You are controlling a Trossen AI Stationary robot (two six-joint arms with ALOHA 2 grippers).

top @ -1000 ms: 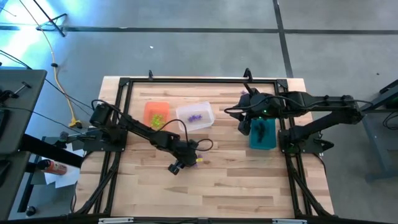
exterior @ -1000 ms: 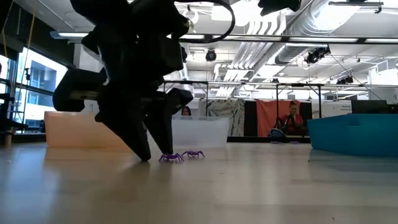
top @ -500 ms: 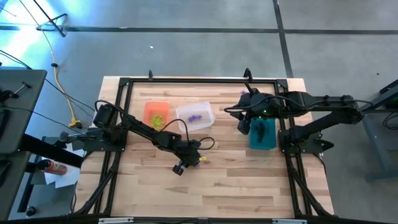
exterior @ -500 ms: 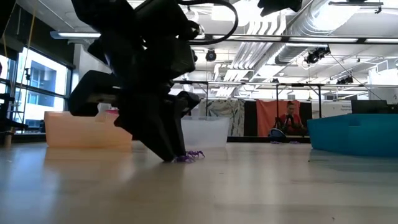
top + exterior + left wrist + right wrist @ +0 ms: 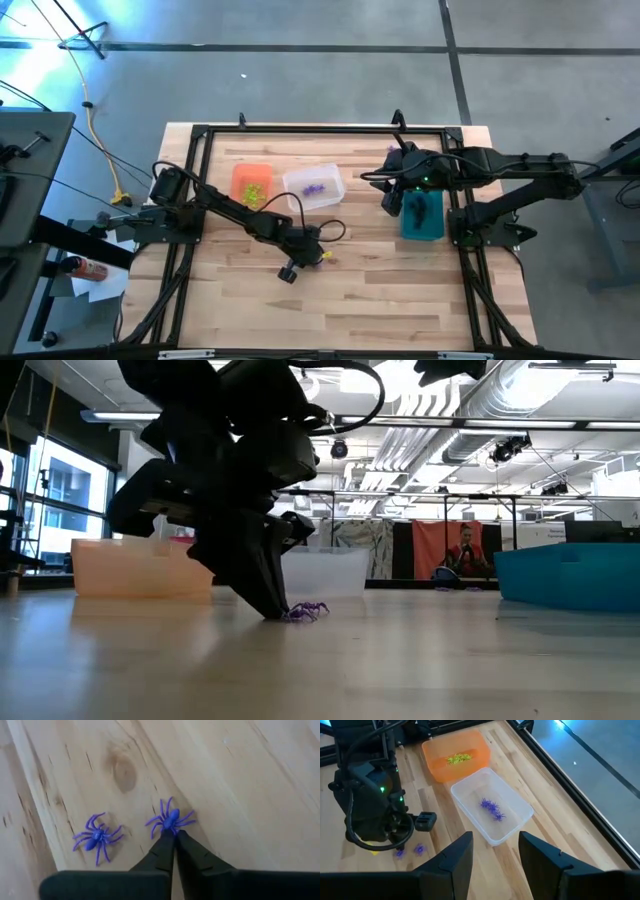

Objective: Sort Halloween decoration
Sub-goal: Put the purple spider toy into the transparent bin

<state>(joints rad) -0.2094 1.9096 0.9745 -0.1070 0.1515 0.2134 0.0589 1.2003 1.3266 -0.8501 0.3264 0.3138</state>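
Note:
Two purple spider decorations lie on the wood table [image 5: 260, 780]: one [image 5: 170, 818] right at my left gripper's tips, the other [image 5: 97, 837] loose beside it. My left gripper [image 5: 174, 835] [image 5: 318, 255] is shut at table level near the table's middle. My right gripper [image 5: 495, 860] [image 5: 393, 200] hangs open above the table beside the teal bin [image 5: 422, 214], nothing between its fingers. More purple spiders [image 5: 491, 807] lie in the clear bin [image 5: 314, 186], and yellow-green ones [image 5: 458, 757] in the orange bin [image 5: 252, 183]. My left gripper pinches the spider's rear end [image 5: 171, 827] at the very ends of its two fingers. In the low view the fingers [image 5: 268, 585] slant down to the table from above. The spider [image 5: 305, 610] lies flat on the wood, its body and front legs sticking out past the tips.
The orange and clear bins stand side by side at the far middle, the teal bin at the right. A black frame [image 5: 300, 130] runs around the table's edges. Bare wood lies toward the near edge. People [image 5: 468, 555] sit in the room far behind.
My left gripper has shifted a little toward the table's right edge, onto one purple spider, and its fingers have shut from part open onto that spider's rear end. Both spiders stay on the table.

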